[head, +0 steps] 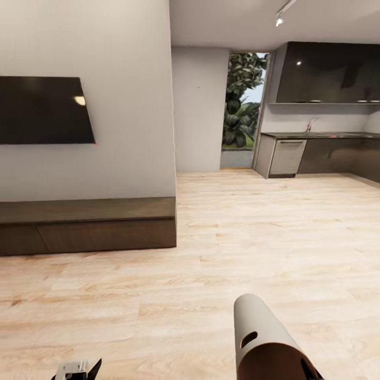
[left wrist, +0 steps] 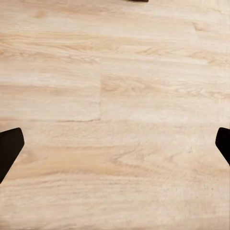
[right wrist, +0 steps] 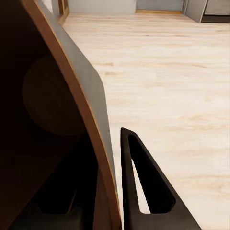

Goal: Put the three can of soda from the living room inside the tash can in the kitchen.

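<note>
One tash can (head: 264, 338): you are carrying it tipped on its side, your right fingers (right wrist: 143, 191) pinching its rim (right wrist: 88, 110). Your left fingers (left wrist: 9, 148) are hanging spread above the floor (left wrist: 115, 96), kitchen (head: 322, 132) ahead.

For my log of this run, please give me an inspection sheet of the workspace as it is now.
Surface: pale wood floor.
Job's things: bin tipped on its side and carried; its wall sits between the right gripper's fingers; inside looks dark, no cans seen.
Clutter: nothing seen.
Grippers: left gripper open over the floor; right gripper shut on the bin.
Cables: nothing seen.
Surroundings: TV above a low dark bench; kitchen ahead with dishwasher; plants beyond a doorway.
</note>
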Controlling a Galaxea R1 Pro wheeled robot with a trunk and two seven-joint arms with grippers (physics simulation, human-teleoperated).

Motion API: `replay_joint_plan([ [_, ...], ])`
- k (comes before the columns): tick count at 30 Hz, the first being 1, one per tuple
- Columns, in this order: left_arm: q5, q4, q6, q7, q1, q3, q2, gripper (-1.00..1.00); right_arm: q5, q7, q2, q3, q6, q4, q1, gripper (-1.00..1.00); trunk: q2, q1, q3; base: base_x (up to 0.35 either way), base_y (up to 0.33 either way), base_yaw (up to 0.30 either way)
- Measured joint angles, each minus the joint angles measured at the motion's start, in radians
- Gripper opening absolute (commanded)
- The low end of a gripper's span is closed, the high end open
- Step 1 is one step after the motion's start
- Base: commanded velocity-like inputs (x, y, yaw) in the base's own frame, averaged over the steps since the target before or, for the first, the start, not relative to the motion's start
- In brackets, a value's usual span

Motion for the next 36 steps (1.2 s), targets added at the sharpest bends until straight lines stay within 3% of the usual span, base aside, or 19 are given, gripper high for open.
replay_joint_plan([
  [36,0.0,0.04,0.0,0.002,-0.002,0.002,-0.002,1.0,0.004,0.0,0.0,0.005,0.0,0.012,0.0,-1.0,0.0,0.0,0.0,0.0,0.278,0.235],
])
